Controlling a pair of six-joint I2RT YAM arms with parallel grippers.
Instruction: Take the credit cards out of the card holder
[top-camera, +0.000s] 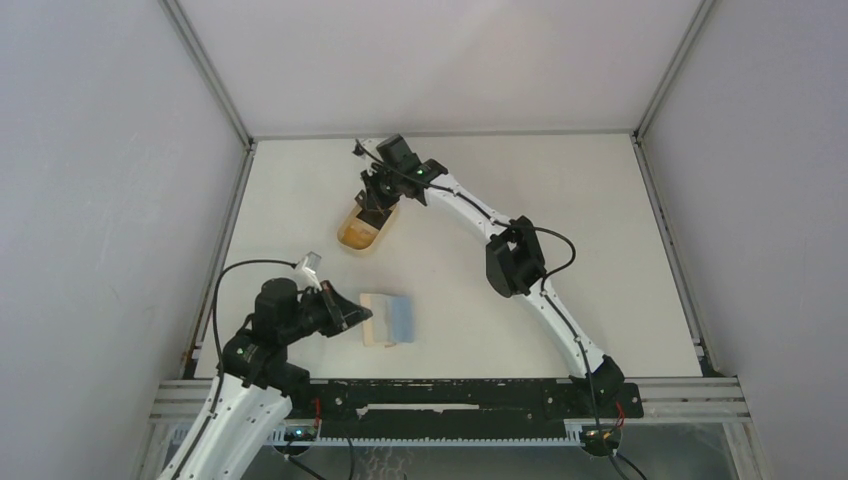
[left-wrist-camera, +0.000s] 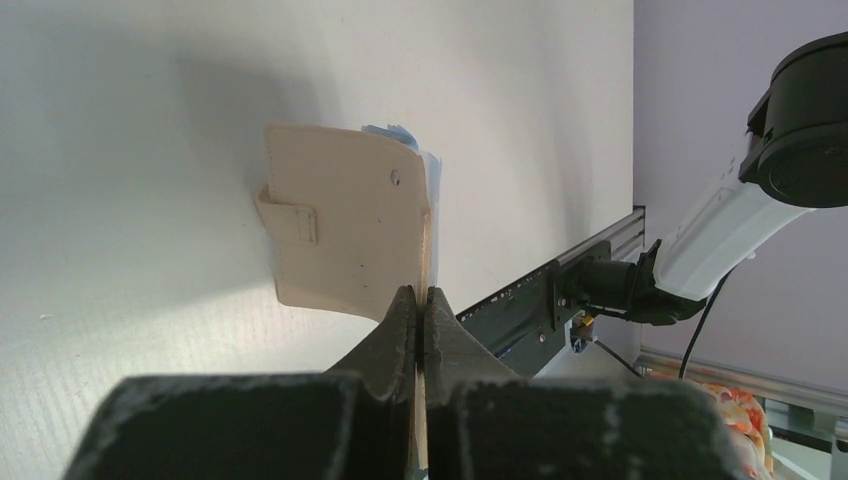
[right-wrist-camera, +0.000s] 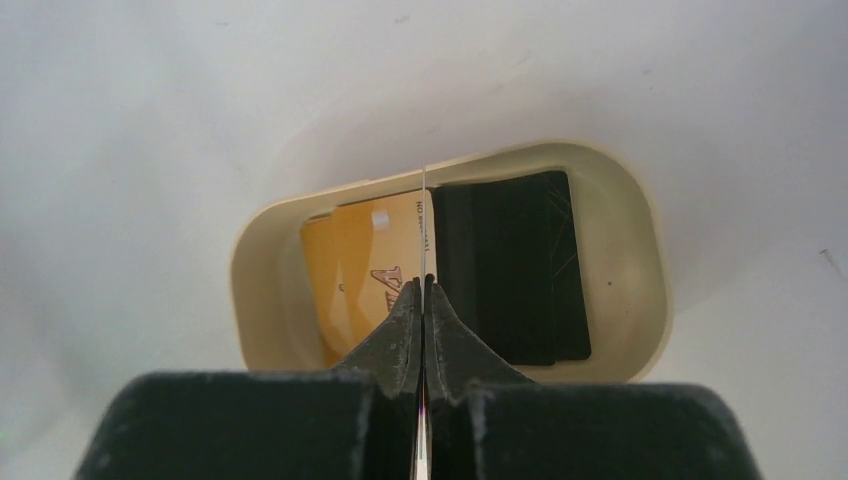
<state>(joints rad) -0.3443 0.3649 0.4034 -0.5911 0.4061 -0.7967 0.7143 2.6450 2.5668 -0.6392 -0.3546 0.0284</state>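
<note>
Tan holder: the card holder (left-wrist-camera: 345, 235) is held up above the bench (left-wrist-camera: 130, 150) at the near left, just ahead of the left arm's base, snap tab showing. It is tipped up, not lying flat.
Blue stack: the light blue credit cards (top-camera: 401, 318) poke out along the holder's right side in the top view, not yet out.
Left fingers: the left fingers (left-wrist-camera: 416, 302) are together, clamped on the holder's near edge.
Right fingers: the right fingers (right-wrist-camera: 418, 300) are pinched shut on a thin card (right-wrist-camera: 425, 200) seen edge-on over the tray. Its colour cannot be read.
Tray: the cream oval tray (right-wrist-camera: 640, 250) at the back left of the bench, well apart from the holder, holds a yellow-orange card (right-wrist-camera: 355, 270) and a black card (right-wrist-camera: 510, 265), both lying flat side by side.
Step in hand: by my reading, one pulled card is being delivered to the tray while the left arm holds the holder up.
Next move: it calls for the right fingers to part so the card drops flat inside the rim. The right arm then swings to the holder for a clean pinch on a blue edge, with the left grip firm so the sleeve does not drag along.
Left arm pose: folded low by its base, wrist pointing right along the bench.
Right arm pose: stretched in a long diagonal from the near right to the far left, wrist pitched down over the tray.
</note>
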